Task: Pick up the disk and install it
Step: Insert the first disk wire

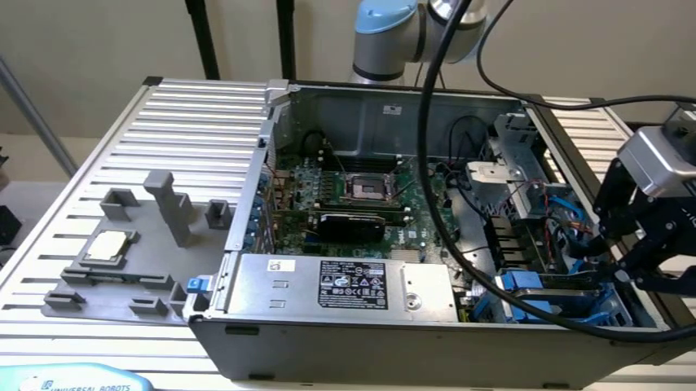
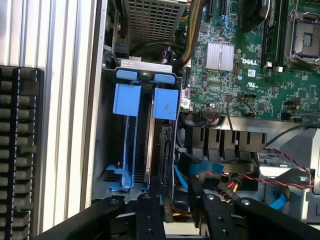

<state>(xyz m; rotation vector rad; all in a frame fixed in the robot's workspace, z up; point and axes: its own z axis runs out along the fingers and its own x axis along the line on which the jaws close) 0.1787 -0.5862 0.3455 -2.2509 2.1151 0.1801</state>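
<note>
The silver-grey metal disk [image 2: 161,145] in its blue rail frame is sitting edge-on in the grey drive bay [image 2: 98,140], its long axis pointing straight away from the black gripper [image 2: 180,202], which is hovering near, parted and empty.

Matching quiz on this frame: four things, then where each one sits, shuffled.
1. disk
2. chip
3. silver box
4. hand

A. on the grey tray, outside the case
B. close above the blue bay
C. slotted in the blue bay
D. inside the case, black label facing up

Pairs: 1-C, 2-A, 3-D, 4-B
</note>
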